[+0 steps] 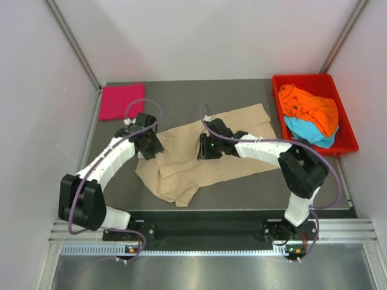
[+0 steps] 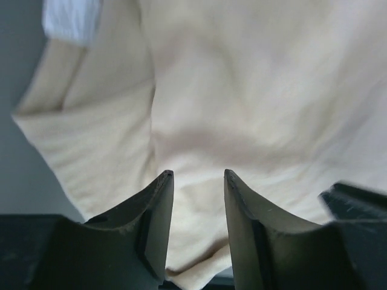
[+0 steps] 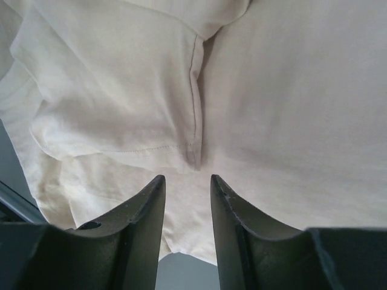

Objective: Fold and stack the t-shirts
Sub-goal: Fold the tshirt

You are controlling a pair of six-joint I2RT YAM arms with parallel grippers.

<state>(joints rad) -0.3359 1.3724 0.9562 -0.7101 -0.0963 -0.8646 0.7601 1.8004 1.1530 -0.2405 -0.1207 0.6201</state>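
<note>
The beige t-shirt [image 1: 230, 142] lies spread and rumpled mid-table. My left gripper [image 1: 151, 151] is open, low over its left edge. In the left wrist view the cloth [image 2: 254, 90] fills the frame beyond the open gripper [image 2: 196, 175], with the white neck label [image 2: 71, 21] at top left. My right gripper [image 1: 201, 149] is open, low over the shirt's middle. The right wrist view shows a stitched sleeve hem [image 3: 121, 103] just ahead of the gripper [image 3: 187, 179]. A folded magenta-pink shirt [image 1: 121, 101] lies at the back left. The orange shirt [image 1: 311, 109] and the light blue shirt [image 1: 308, 132] sit in the tray.
A red plastic tray [image 1: 278, 96] stands at the back right against the wall. White walls close in the table on the left, back and right. The grey table top [image 1: 181, 96] shows between the pink shirt and the tray.
</note>
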